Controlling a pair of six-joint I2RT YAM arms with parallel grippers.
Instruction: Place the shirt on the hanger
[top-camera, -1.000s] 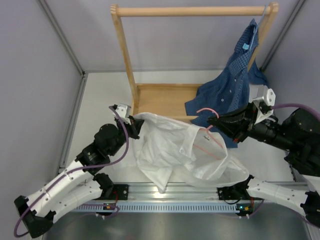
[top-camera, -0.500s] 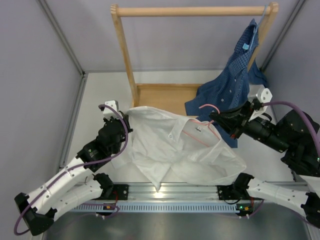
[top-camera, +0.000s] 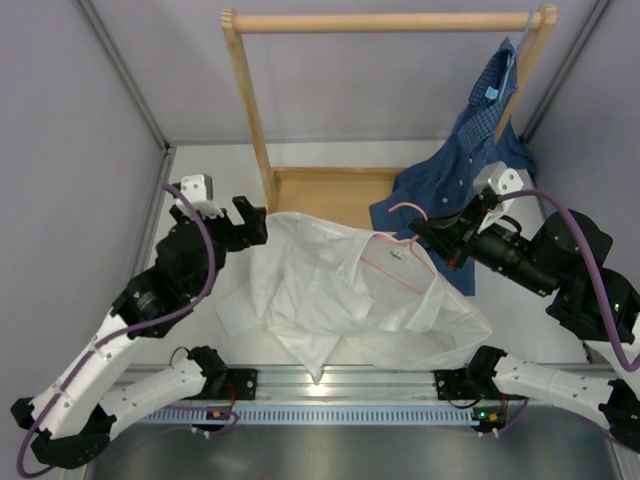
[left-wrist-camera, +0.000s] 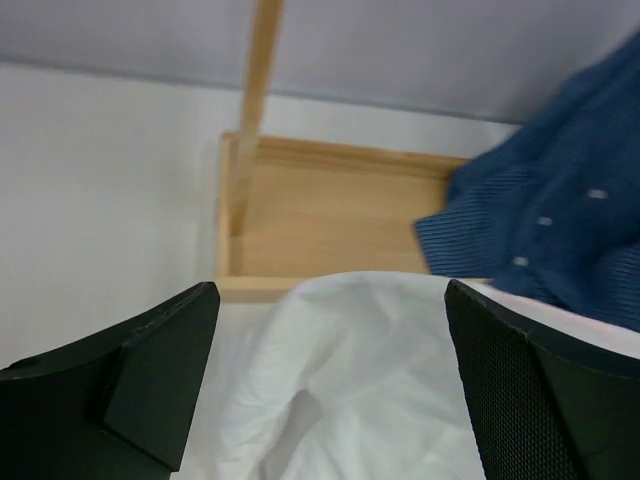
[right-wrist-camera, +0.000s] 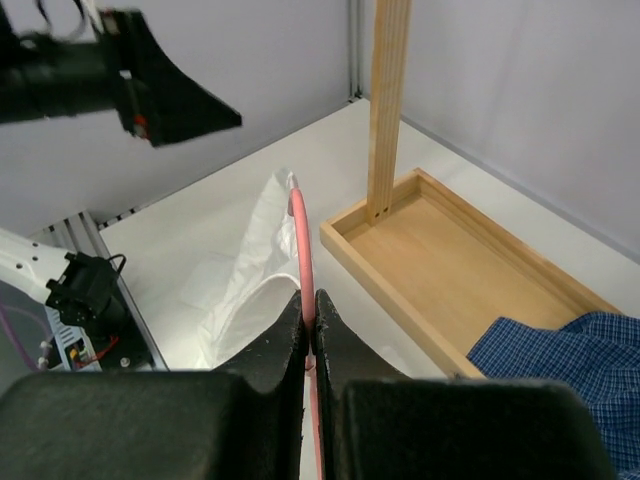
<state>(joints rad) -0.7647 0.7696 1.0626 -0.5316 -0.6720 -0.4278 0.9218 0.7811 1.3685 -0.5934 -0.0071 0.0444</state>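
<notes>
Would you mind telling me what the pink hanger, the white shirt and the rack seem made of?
Pink hanger: thin smooth rod, perhaps coated wire or plastic. White shirt: thin matte cloth, softly creased. Rack: pale bare wood, grain showing.

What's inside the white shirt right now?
The pink hanger shows at the collar of the white shirt; the rest of its frame is covered by fabric.

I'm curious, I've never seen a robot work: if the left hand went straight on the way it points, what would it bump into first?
Most likely the white shirt, lying just ahead of the open left hand; height is unclear.
</notes>
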